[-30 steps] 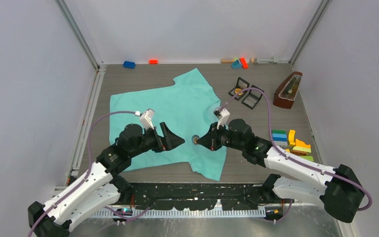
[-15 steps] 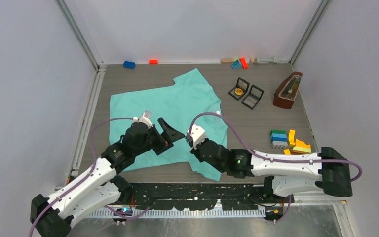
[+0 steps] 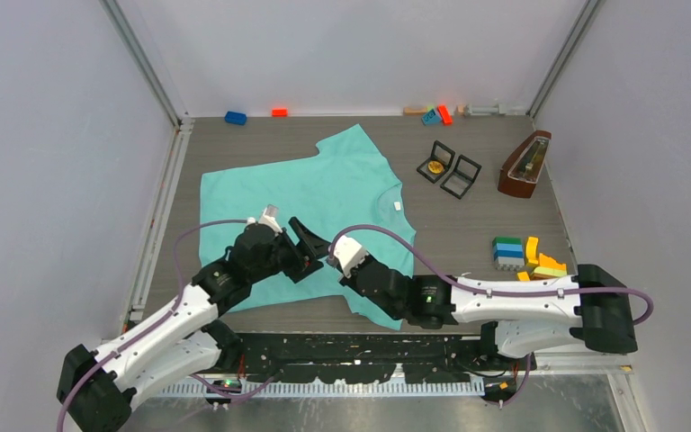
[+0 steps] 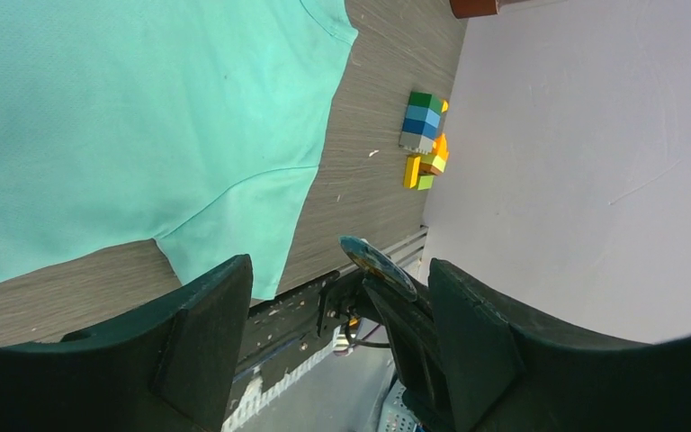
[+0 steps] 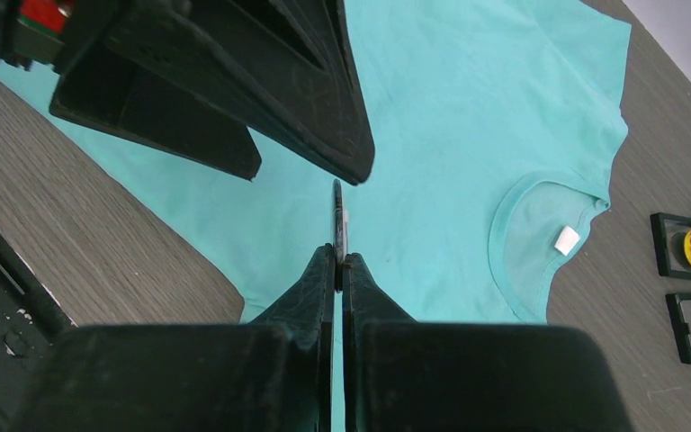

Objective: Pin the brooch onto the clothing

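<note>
The right gripper [image 5: 337,261] is pinching the brooch [image 5: 336,214] edge-on over the near part of the T-shirt [image 3: 306,184] lying flat on the bench [image 3: 468,225], the left gripper [image 3: 313,245] is gaping just beside it, and the pinning is not yet done.

a walled-in work table under flat, even light

the tabletop [image 3: 234,144] was grey-brown wood grain, boxed on three sides by plain, pale grey panels: a back wall [image 3: 351,54], a left wall [image 3: 45,180] and a right wall [image 3: 657,162]. bare aluminium posts rose from the two back corners, the left post [image 3: 141,58] and the right post [image 3: 565,54], and a metal rail [image 3: 157,216] ran along the table's left edge. at the near edge lay a black perforated plate [image 3: 369,346], with a ribbed metal strip [image 3: 342,389] in front of it. shadows on the wood were soft and faint.
</note>
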